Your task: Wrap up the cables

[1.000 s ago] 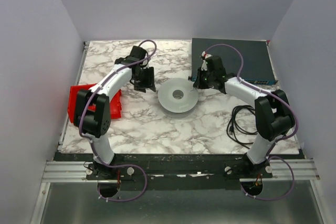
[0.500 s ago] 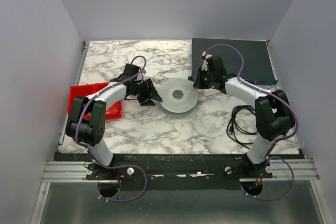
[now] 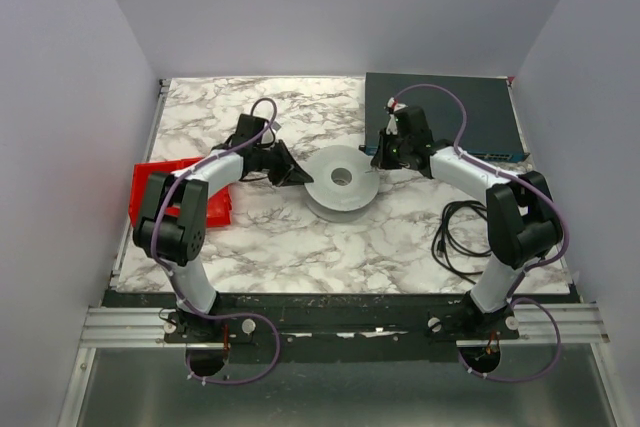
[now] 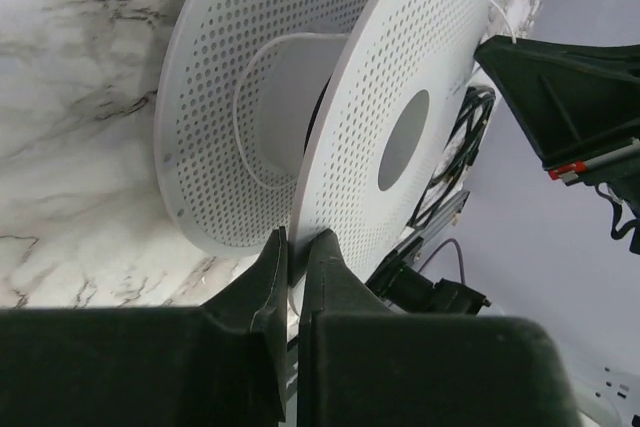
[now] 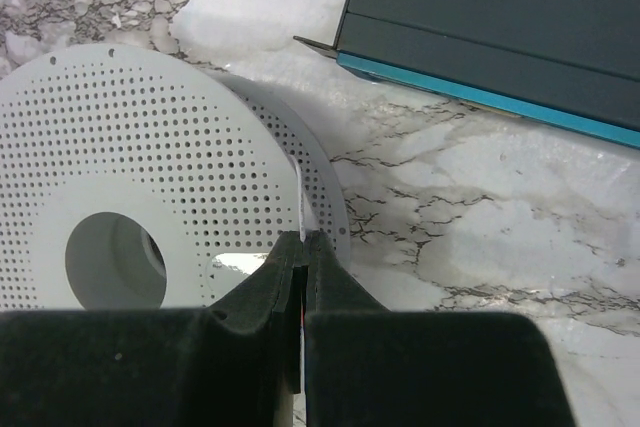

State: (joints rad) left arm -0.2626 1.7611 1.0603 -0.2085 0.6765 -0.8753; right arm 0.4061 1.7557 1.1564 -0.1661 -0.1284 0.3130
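Note:
A white perforated spool stands mid-table. My left gripper is shut on the rim of its upper flange at the spool's left side. In the left wrist view the fingertips pinch that flange and the spool looks tipped. My right gripper is at the spool's right edge, shut on a thin white strip that sticks out past its fingertips over the spool. A coiled black cable lies loose at the front right and shows behind the spool in the left wrist view.
A dark blue network switch lies at the back right, close behind my right gripper, and shows in the right wrist view. A red bin stands at the left edge beside my left arm.
My left arm turned and moved a little sideways to the spool and shut on its left rim. The spool now looks raised on that side. The right arm has barely moved.

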